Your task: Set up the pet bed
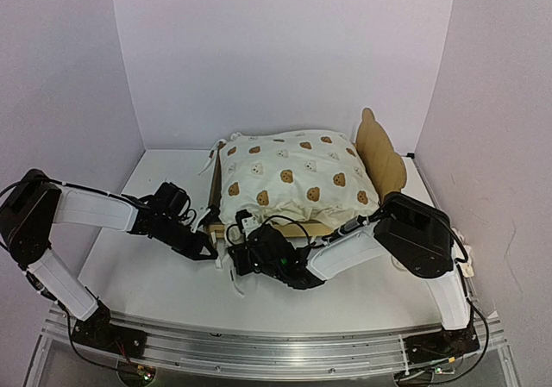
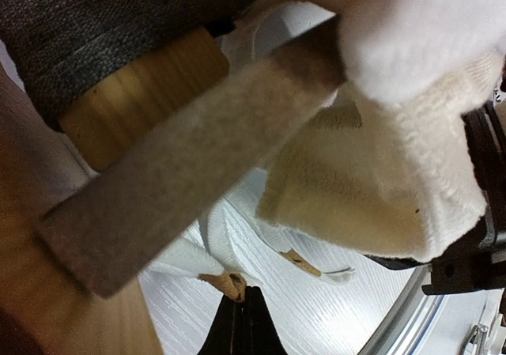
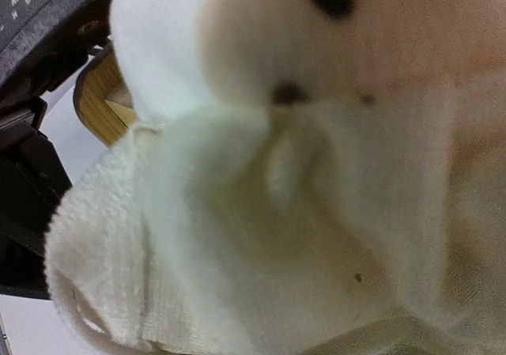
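Left claw (image 2: 243,330): your jaws are pressed together, the dark tips meeting at the bottom of the left wrist view; a tan-ended tie (image 2: 228,279) lies right at the tips; you cannot tell whether it is pinched.
Right claw (image 1: 248,251): it sits at the near-left corner of the cushion (image 1: 293,178); its own camera is filled with blurred cream fabric, so you cannot tell how wide the jaws stand or whether they hold anything.
Claws together: both are near each other at the bed's near-left corner; yours on the left is just outside the frame, the right one against the cushion's edge.
Cushion: cream, printed with brown and white bear faces; it lies on top of the bed and covers nearly all of it; its near-left corner bulges over the frame in the left wrist view.
Pet bed (image 1: 384,167): it stands mid-table, long side toward you; the bear-eared headboard (image 1: 371,127) rises upright at the right end, clear of the cushion.
Frame up close: in the left wrist view a round plywood post (image 2: 138,102) sits below the dark grey woven base (image 2: 87,23); a blurred beige bar (image 2: 198,161) crosses in front.
Table (image 1: 155,275): white; loose ties trail onto it by the near-left corner.
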### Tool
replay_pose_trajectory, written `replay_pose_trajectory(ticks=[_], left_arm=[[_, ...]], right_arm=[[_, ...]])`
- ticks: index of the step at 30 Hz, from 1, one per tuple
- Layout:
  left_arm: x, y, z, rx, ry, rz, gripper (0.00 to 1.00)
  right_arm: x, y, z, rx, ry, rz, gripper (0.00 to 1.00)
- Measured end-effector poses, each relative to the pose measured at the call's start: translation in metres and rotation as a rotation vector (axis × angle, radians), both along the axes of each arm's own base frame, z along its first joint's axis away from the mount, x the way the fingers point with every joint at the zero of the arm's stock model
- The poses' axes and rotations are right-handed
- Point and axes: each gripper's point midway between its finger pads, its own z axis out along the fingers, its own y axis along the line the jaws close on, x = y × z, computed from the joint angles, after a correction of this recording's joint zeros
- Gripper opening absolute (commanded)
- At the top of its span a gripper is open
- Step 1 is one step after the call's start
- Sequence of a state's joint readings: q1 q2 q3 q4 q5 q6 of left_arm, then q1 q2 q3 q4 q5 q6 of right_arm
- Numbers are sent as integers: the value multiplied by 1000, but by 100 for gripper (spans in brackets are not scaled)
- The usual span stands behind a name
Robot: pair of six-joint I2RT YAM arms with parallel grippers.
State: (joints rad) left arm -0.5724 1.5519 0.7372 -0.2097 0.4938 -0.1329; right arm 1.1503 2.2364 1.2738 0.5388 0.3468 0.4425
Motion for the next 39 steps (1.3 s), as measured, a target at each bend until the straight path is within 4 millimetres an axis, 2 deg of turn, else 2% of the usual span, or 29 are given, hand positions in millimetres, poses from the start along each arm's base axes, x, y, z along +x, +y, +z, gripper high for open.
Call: replay_pose_trajectory(ticks=[5,12,14,18,23,27,29,31,35,39], left_arm=[[0,0,-1,-2,-4,0,0],[3,-2,1,-12,-19,0,0],[3,-2,1,-12,-19,0,0],[3,-2,1,-13,-20,0,0],[-1,-6,4,-42,-17,-26,0],[-11,-10,8,-62,-37,-139,0],[-16,-10,12,-47,-75,-230,0],[-17,-9,16,-24,-137,-326,0],[-20,-4,15,38,-287,-538,0],[-22,-1,10,90,-412,-694,0]], right_arm=[[4,-2,2,-17,-35,-8,30],[14,1,11,-13,-70,-31,24],[16,6,16,0,-80,-27,18],[17,9,20,11,-91,-20,1],[16,8,17,14,-79,-5,0],[-1,-6,-1,-14,-11,76,0],[-10,-13,-3,-17,30,126,0],[-15,-13,6,12,61,177,0],[-22,-7,38,103,92,269,0],[-34,-2,51,155,132,350,0]])
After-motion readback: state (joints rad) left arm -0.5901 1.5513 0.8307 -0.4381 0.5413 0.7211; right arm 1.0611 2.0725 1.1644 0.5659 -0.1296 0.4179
